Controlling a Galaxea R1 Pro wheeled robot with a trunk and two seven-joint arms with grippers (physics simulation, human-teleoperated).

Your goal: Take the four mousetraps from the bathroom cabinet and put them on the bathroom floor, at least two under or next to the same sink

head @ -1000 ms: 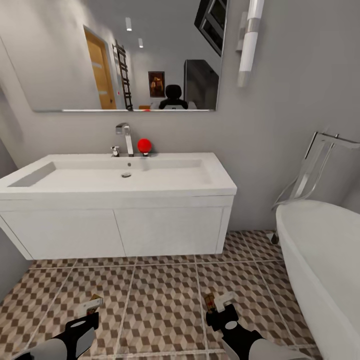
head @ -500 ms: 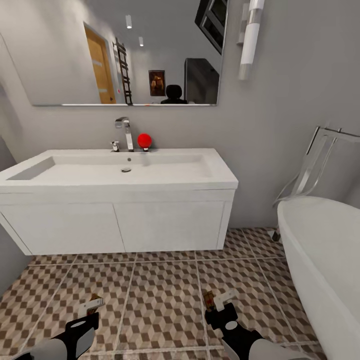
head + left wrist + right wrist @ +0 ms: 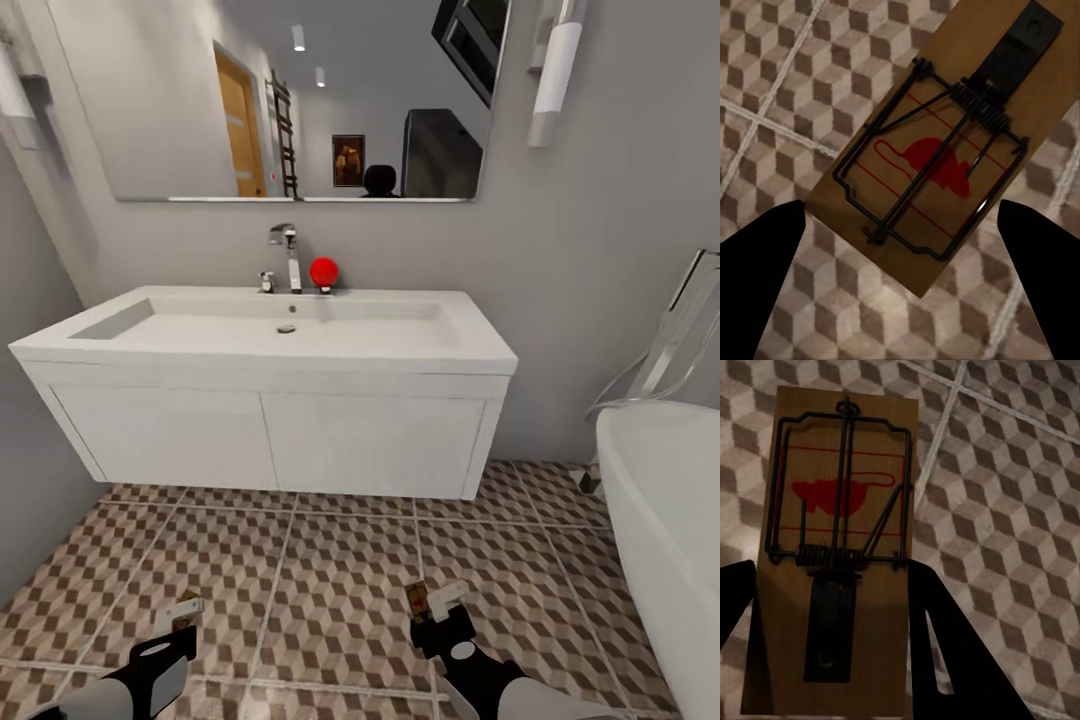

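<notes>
Both arms reach in at the bottom of the head view, low over the bathroom floor (image 3: 330, 590). My left gripper (image 3: 185, 612) is shut on a mousetrap (image 3: 184, 622), a brown board with black wire and a red mouse print (image 3: 937, 165). My right gripper (image 3: 432, 600) is shut on a second mousetrap (image 3: 418, 599), seen close up (image 3: 844, 510) between the dark fingers (image 3: 926, 615). The white sink (image 3: 130, 345) with cupboard doors and a chrome tap (image 3: 290, 255) hangs on the wall ahead, beyond both grippers. The cabinet is in view.
A white bathtub (image 3: 670, 500) with a chrome fitting (image 3: 670, 350) stands at the right. A grey wall (image 3: 30, 450) closes the left side. A red ball (image 3: 323, 271) sits beside the tap, under a wide mirror (image 3: 300, 100). Open tiled floor lies between me and the sink.
The head camera has swung left, so sink and bathtub sit further right in the picture. Both grippers keep their places and their hold on the mousetraps.
</notes>
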